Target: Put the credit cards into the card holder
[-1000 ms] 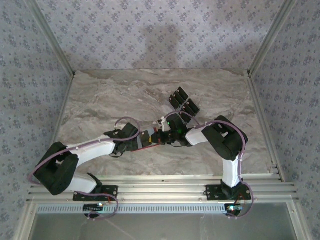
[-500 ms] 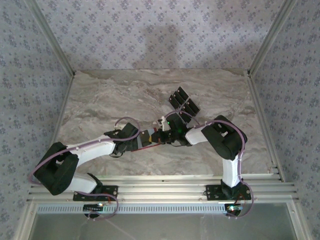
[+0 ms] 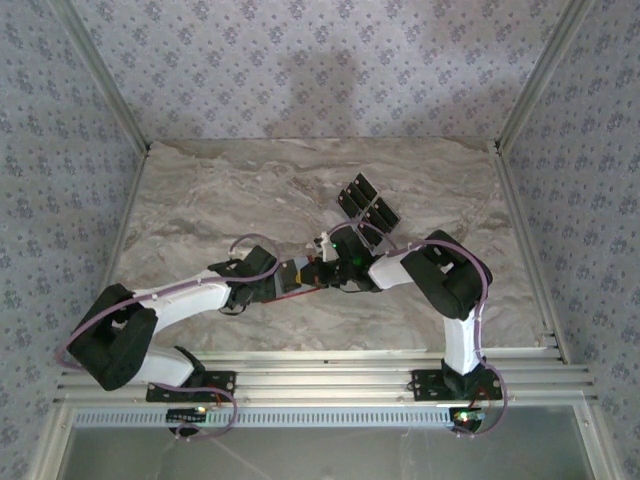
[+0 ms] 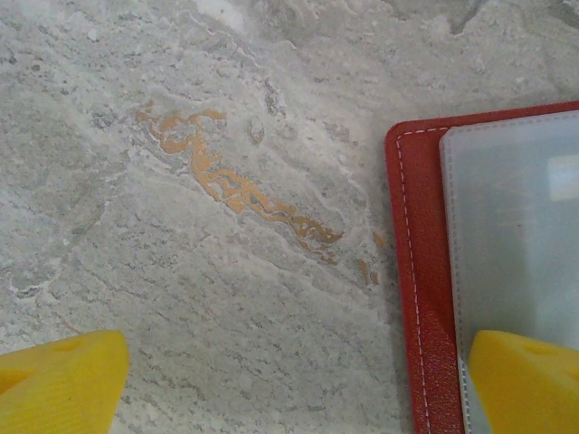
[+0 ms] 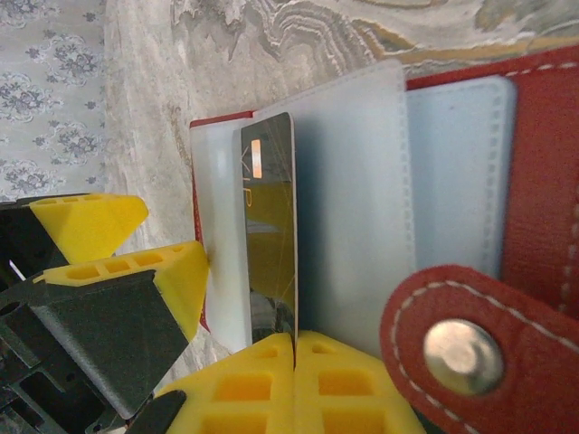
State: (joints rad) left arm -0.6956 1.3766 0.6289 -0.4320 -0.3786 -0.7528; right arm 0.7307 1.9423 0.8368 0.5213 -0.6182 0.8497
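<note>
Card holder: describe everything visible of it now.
The card holder is red, leather-like, white-stitched, lying open on the table. Pale translucent sleeves fan inside; its snap tab carries a metal stud. A finger of the open left claw overlaps one edge; the shut right claw holds a black card at the sleeves.

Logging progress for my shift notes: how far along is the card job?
Done: card holder lies open, looking empty. In hand: right gripper is shut on one black card at the holder's pale inside, open left gripper straddling the holder's edge. Left: seating that card, then the loose cards on the table.
</note>
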